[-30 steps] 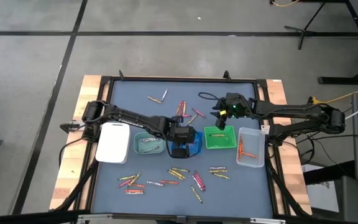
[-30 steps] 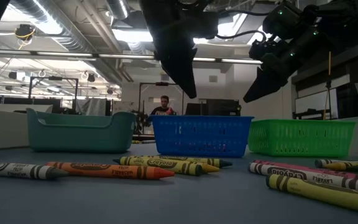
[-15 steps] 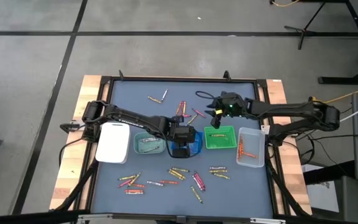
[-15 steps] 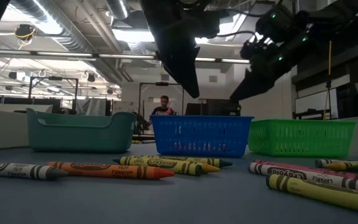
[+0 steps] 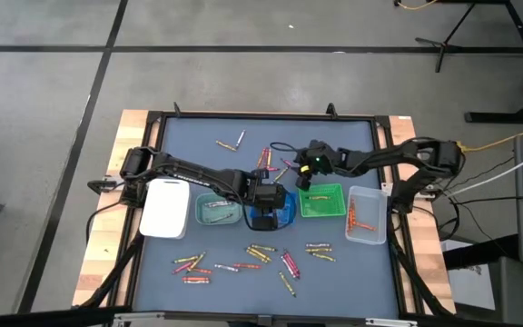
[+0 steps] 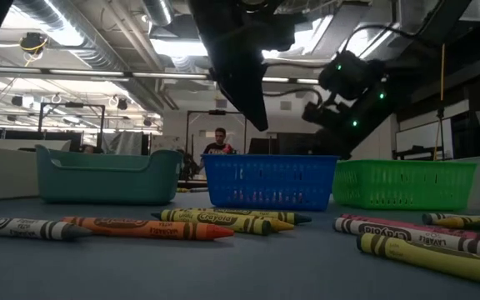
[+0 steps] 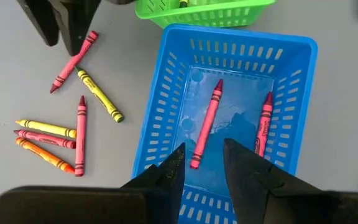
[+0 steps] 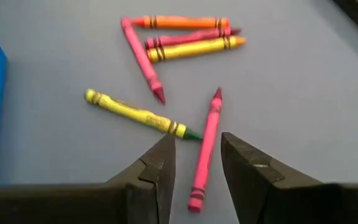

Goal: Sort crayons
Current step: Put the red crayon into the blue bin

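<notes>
Right gripper (image 8: 194, 163), jaws open and empty, straddles a pink crayon (image 8: 205, 150) at lower centre: light, stiff, snappable, best pinched mid-wrapper. Left gripper (image 7: 202, 163) gapes empty.

Crayons (image 5: 252, 259) scattered beside five trays (image 5: 320, 201)

Two dark, slender jointed arms trail black cables; the right tool (image 5: 300, 177) shows small green lights.
</notes>
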`<state>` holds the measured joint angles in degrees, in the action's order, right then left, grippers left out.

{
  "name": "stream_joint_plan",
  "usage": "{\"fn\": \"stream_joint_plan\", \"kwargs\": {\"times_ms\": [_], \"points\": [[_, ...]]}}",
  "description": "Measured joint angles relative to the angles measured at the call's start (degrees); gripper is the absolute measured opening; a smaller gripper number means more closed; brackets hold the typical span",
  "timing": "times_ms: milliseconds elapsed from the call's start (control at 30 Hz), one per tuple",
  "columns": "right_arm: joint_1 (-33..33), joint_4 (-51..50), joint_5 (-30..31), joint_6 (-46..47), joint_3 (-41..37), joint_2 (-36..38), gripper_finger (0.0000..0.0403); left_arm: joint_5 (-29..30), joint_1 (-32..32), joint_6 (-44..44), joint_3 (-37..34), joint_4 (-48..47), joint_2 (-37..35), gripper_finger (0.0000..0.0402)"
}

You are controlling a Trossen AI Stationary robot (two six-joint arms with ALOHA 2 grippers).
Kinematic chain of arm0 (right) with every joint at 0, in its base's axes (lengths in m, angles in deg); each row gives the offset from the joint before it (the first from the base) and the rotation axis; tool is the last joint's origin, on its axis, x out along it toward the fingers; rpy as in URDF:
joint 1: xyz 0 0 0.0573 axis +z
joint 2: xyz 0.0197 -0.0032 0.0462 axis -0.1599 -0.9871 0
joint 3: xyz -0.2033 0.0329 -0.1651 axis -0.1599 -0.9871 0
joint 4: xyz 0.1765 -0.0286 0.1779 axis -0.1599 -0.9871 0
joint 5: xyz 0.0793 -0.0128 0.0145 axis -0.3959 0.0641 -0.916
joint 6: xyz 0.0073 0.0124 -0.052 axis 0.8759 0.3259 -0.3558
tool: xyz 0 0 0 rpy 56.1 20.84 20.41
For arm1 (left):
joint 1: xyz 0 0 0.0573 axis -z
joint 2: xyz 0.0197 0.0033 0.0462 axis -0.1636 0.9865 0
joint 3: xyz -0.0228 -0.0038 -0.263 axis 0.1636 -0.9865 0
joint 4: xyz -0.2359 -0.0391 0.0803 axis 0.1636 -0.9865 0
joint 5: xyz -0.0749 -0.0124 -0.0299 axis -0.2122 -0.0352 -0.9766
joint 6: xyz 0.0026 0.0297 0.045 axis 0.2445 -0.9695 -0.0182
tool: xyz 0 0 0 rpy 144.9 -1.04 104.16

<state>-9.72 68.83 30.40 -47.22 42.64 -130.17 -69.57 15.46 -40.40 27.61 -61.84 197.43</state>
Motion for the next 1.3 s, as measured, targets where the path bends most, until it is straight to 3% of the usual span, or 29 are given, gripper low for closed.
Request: {"fn": "stream_joint_plan", "kwargs": {"times_ms": [167,367,700,1000,1300], "points": [[-2.7,-0.2,-0.7,0.1,0.0,-1.5,0.0127,0.0,0.0,0.0,0.0,0.3,0.0,0.0092],[-5.3,-0.2,-5.7,0.1,0.0,-1.5,0.0127,0.0,0.0,0.0,0.0,0.6,0.0,0.0092],[-5.1,-1.6,-6.6,-3.9,2.9,-1.4,0.0127,0.0,0.0,0.0,0.0,0.6,0.0,0.0092],[-6.5,-17.1,-11.8,-15.7,11.1,-1.4,0.0127,0.0,0.0,0.1,0.0,0.6,0.0,0.0092],[-8.2,-21.7,-14.3,-16.7,11.4,-1.4,0.0127,0.0,0.0,0.3,0.0,0.7,0.0,0.0092]]}}
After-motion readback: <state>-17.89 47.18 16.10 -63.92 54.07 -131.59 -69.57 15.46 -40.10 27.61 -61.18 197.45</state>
